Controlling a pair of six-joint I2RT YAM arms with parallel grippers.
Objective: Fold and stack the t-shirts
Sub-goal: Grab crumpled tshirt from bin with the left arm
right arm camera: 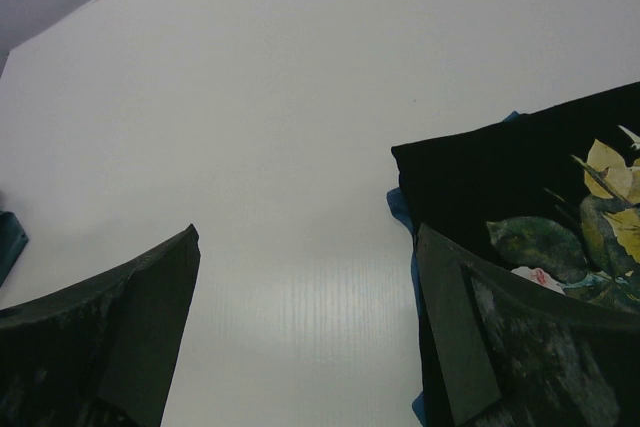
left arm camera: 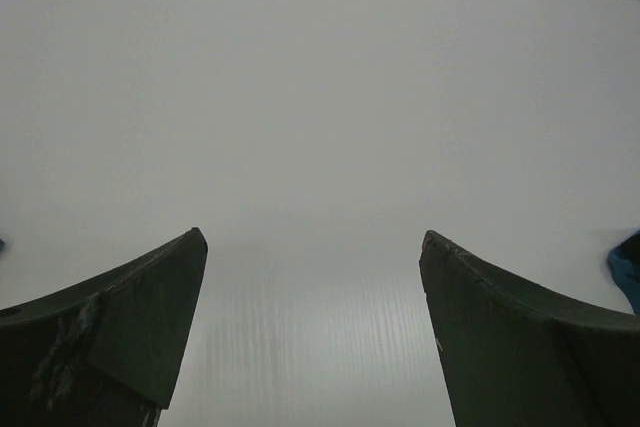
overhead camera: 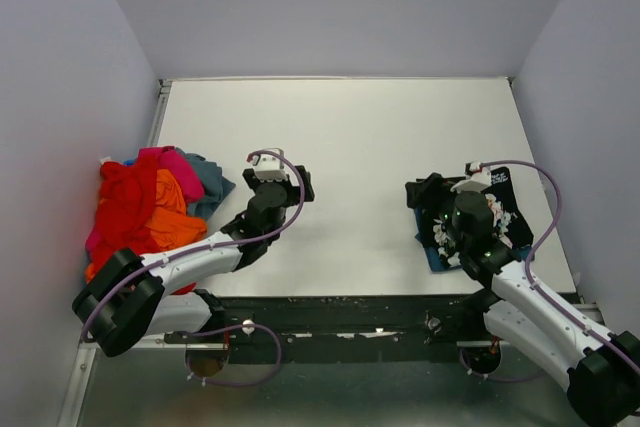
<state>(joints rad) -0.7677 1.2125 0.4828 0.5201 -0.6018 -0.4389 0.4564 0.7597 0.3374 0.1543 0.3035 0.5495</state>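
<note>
The left arm reaches from its base at the near-left corner, forearm slanting up and to the right and low over the white tabletop (overhead camera: 370, 137). The left claw (overhead camera: 278, 184) sits over bare surface near the middle-left. The left wrist view shows its two dark fingers (left arm camera: 140, 327) spread wide apart, with only white board between them, so it holds nothing.

The right arm comes in from the near-right corner and angles up and to the left. The right claw (overhead camera: 462, 197) is also spread wide and holds nothing. In the right wrist view its left finger (right arm camera: 130, 337) is over bare tabletop. Its right finger overlaps the edge of a folded black cloth t-shirt with a leaf-and-flower print (right arm camera: 500, 172). Whether that finger touches the cloth cannot be told.

This black floral t-shirt lies at the near-right of the tabletop on top of a folded blue cloth t-shirt (overhead camera: 438, 259), whose edge peeks out along the near and left sides.

At the left edge of the tabletop is a loose, crumpled heap, just beside the left forearm. A bright red t-shirt (overhead camera: 125, 209) and an orange t-shirt (overhead camera: 172, 222) lie at its front. A magenta-pink t-shirt (overhead camera: 178, 162) is on top, and a teal-grey t-shirt (overhead camera: 208, 182) is at the right side, near the left claw but apart from it. Plain pale walls (overhead camera: 330, 7) enclose the tabletop on three sides.
</note>
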